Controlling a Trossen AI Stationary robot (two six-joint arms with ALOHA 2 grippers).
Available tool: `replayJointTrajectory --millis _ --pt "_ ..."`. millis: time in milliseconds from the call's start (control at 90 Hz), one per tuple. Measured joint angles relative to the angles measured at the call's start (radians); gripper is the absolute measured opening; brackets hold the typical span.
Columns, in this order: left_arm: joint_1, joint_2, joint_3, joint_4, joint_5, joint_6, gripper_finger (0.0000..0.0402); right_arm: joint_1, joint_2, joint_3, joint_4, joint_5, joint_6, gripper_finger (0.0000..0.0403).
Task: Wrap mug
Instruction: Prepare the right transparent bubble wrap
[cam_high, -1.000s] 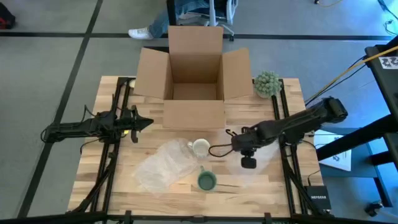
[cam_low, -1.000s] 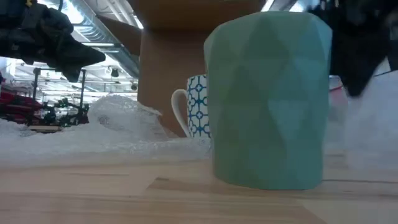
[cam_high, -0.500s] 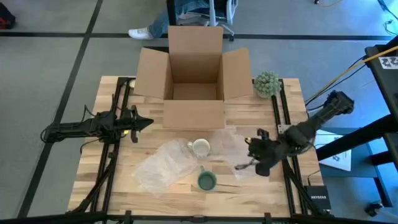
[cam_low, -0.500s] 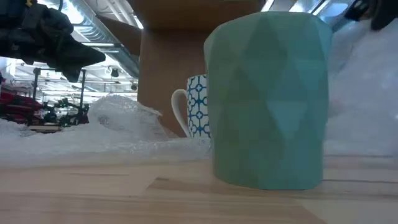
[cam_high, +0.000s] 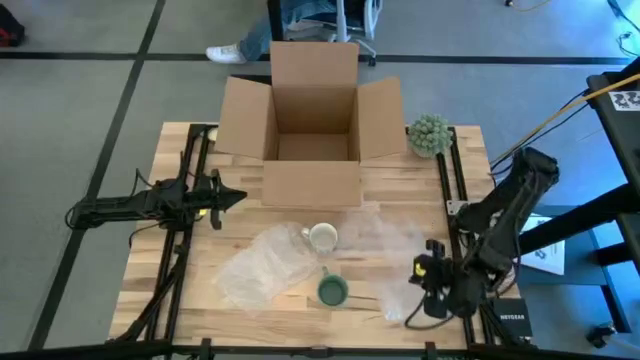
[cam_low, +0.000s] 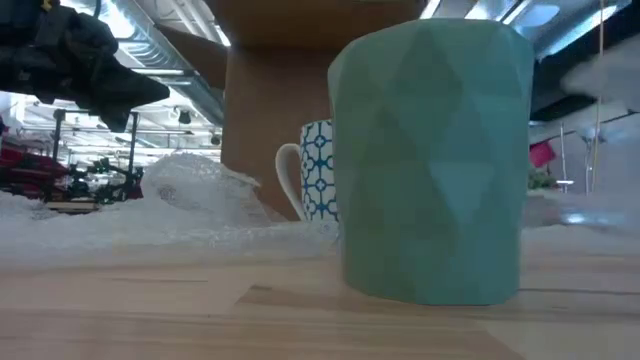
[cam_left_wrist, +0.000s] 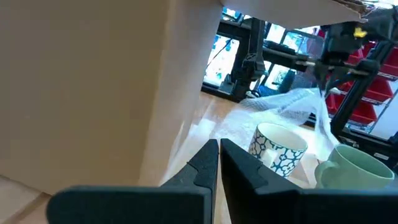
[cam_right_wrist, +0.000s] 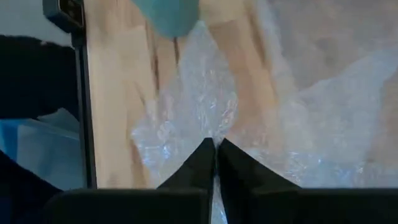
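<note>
The green mug (cam_high: 332, 290) stands upright near the desk's (cam_high: 250, 315) front edge, just beside the white patterned mug (cam_high: 322, 238). The right pincer (cam_high: 425, 300) pinches a bubble wrap sheet (cam_high: 395, 240) at the front right. The left pincer (cam_high: 236, 198), fingers together, waits by the cardboard box (cam_high: 311, 120).

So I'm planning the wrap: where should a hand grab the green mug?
Probably by the rim, from straight above: the green mug stands upright, mouth open upward. Its handle points toward the patterned mug close behind, so a side approach there looks crowded.
</note>
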Motion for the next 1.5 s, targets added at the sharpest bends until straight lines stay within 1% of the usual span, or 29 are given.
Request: replayJointTrajectory --millis 189,333,444,678,733,822,922,1100,1211,1400,1500 --pt "0.000 0.000 0.000 0.000 0.000 0.000 0.0000 0.046 0.110 0.000 0.052 -0.003 0.066 0.0000" --pt "0.000 0.000 0.000 0.000 0.000 0.000 0.0000 0.051 0.171 0.000 0.043 -0.055 0.153 0.0012" --pt "0.000 0.000 0.000 0.000 0.000 0.000 0.0000 0.048 0.193 0.000 0.044 -0.107 0.188 0.0045" --pt "0.000 0.000 0.000 0.000 0.000 0.000 0.0000 0.048 0.196 0.000 0.042 -0.247 0.235 0.0146" --pt "0.000 0.000 0.000 0.000 0.000 0.000 0.0000 0.048 0.189 0.000 0.045 -0.261 0.236 0.0165" --pt "0.000 0.000 0.000 0.000 0.000 0.000 0.0000 0.048 0.181 0.002 0.043 -0.261 0.230 0.0187" --pt "0.000 0.000 0.000 0.000 0.000 0.000 0.0000 0.029 0.159 0.003 0.024 -0.256 0.212 0.0202" --pt "0.000 0.000 0.000 0.000 0.000 0.000 0.0000 -0.035 0.126 0.003 0.013 -0.253 0.202 0.0206" --pt "0.000 0.000 0.000 0.000 0.000 0.000 0.0000 -0.082 0.085 0.003 0.007 -0.251 0.153 0.0206" --pt "0.000 0.000 0.000 0.000 0.000 0.000 0.0000 -0.198 0.053 0.002 -0.163 -0.132 0.134 0.0206" --pt "0.000 0.000 0.000 0.000 0.000 0.000 0.0000 -0.273 0.053 -0.033 -0.178 -0.096 0.134 0.0206"
